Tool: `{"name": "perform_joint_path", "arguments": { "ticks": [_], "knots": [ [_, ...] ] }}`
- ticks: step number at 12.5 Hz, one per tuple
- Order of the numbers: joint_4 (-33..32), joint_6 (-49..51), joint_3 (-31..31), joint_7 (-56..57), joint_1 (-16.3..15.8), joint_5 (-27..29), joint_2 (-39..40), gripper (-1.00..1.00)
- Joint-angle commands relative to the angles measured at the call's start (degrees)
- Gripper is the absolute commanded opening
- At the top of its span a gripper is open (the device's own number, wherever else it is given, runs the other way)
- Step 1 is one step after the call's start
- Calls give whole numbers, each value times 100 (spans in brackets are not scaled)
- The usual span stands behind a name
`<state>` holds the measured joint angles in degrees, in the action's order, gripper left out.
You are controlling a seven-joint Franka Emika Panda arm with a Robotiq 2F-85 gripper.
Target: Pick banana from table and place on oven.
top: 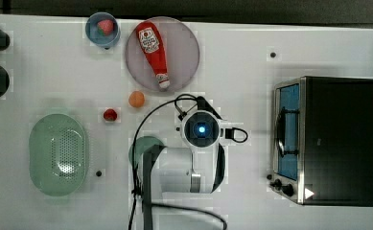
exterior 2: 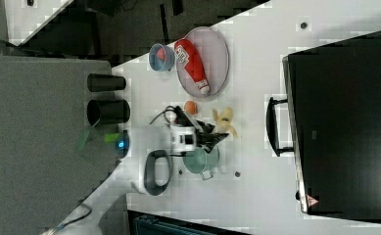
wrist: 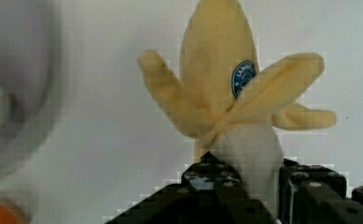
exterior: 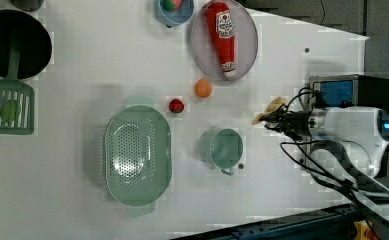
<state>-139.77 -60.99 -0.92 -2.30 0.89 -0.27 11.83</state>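
The banana (wrist: 226, 93) is pale yellow with splayed peel flaps and a blue sticker. Its white peeled end sits between my black fingers (wrist: 305, 186). My gripper (wrist: 256, 184) is shut on it. In the left view the banana (exterior: 268, 111) pokes out from my gripper (exterior: 276, 120), just to the left view's left of the oven (exterior: 349, 90). In the right view the banana (exterior 2: 226, 121) is at my gripper's tip (exterior 2: 221, 137), over the white table (exterior 2: 256, 161). The oven (top: 340, 139) has a black top and stands at the top view's right. My wrist (top: 201, 129) hides the banana in the top view.
A ketchup bottle (top: 154, 52) lies on a grey plate (top: 184, 52). Near it are a blue bowl (top: 102, 28), an orange fruit (top: 136, 99) and a small red fruit (top: 110, 114). A green colander (top: 58, 153) and a green cup (exterior: 226, 148) stand near the arm.
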Motion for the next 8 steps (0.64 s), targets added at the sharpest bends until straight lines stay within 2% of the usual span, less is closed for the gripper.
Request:
{"name": "perform_joint_path", "arguments": {
  "ticks": [1,5,8],
  "knots": [
    [345,780,-1,-174,1,-133,-1022,-50],
    [1360,2941,-30,-173,-2,-129,-1894,-50],
    [2139,3870,-414,-62,132,-130,-1983,-50]
  ]
}}
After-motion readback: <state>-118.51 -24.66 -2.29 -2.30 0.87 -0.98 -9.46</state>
